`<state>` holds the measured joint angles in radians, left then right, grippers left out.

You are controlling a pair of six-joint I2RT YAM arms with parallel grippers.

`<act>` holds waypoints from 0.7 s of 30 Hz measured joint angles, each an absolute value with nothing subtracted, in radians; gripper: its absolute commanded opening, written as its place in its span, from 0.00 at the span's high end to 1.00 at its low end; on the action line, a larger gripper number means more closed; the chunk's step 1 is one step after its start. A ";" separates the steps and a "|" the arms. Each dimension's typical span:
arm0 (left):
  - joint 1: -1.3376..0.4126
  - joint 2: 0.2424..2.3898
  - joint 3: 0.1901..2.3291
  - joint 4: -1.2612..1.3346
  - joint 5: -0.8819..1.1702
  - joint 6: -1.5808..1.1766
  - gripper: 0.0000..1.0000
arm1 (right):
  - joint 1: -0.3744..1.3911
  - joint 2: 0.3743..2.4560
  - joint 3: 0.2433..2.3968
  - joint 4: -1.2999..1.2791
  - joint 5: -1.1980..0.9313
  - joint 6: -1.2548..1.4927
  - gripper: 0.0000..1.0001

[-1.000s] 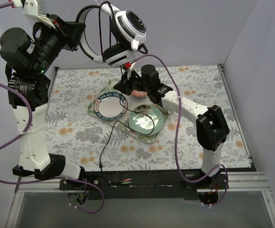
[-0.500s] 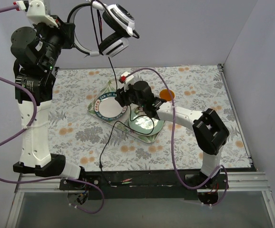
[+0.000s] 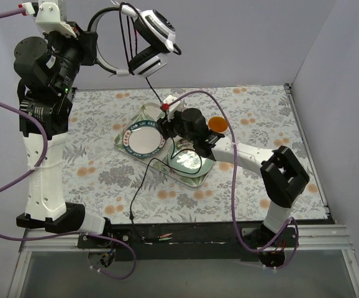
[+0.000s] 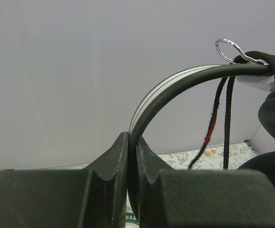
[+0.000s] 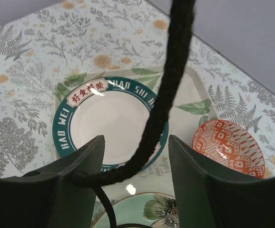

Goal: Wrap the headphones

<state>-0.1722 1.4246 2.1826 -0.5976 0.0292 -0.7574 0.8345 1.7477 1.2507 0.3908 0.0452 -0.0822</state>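
My left gripper (image 3: 94, 42) is raised high at the upper left and is shut on the thin black headband (image 4: 175, 85) of the headphones (image 3: 154, 34). The white-and-black earcups hang to its right. In the left wrist view the jaws (image 4: 132, 142) pinch the band. The thin black cable (image 3: 156, 93) drops from the earcups to my right gripper (image 3: 169, 122), then trails over the plates to its plug (image 3: 131, 217) near the front edge. In the right wrist view the right gripper (image 5: 136, 161) is open, and the cable (image 5: 168, 90) passes loosely between the fingers.
A tray (image 3: 118, 138) in the middle of the floral table holds a white plate with a teal rim (image 3: 143, 138) and a green plate (image 3: 186, 160). An orange mug (image 3: 217, 124) sits behind my right arm. Purple robot cables loop around both arms.
The left arm swung the headphones slightly down and to the left, then held them there. The right gripper came down toward the white plate, uncovering the orange mug, then shifted slightly right.
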 measured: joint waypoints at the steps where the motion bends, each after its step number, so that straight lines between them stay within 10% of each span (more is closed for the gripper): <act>1: -0.172 1.425 2.187 -0.598 0.029 -0.758 1.00 | 0.835 1.762 1.251 0.392 0.045 -0.082 0.37; 3: -0.172 1.425 2.196 -0.596 0.029 -0.760 1.00 | 0.835 1.789 1.251 0.390 0.045 -0.080 0.41; 7: -0.172 1.423 2.202 -0.590 0.016 -0.763 1.00 | 0.835 1.827 1.251 0.369 0.046 -0.067 0.98; 21: -0.150 1.479 2.036 -0.414 -0.178 -0.680 1.00 | 0.965 1.852 1.231 0.198 -0.039 -0.133 0.99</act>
<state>-0.1505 1.4792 2.0361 -0.4137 -0.1776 -0.6796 0.9653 1.8523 1.2312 0.1978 -0.0395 -0.1333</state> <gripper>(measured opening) 0.053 0.045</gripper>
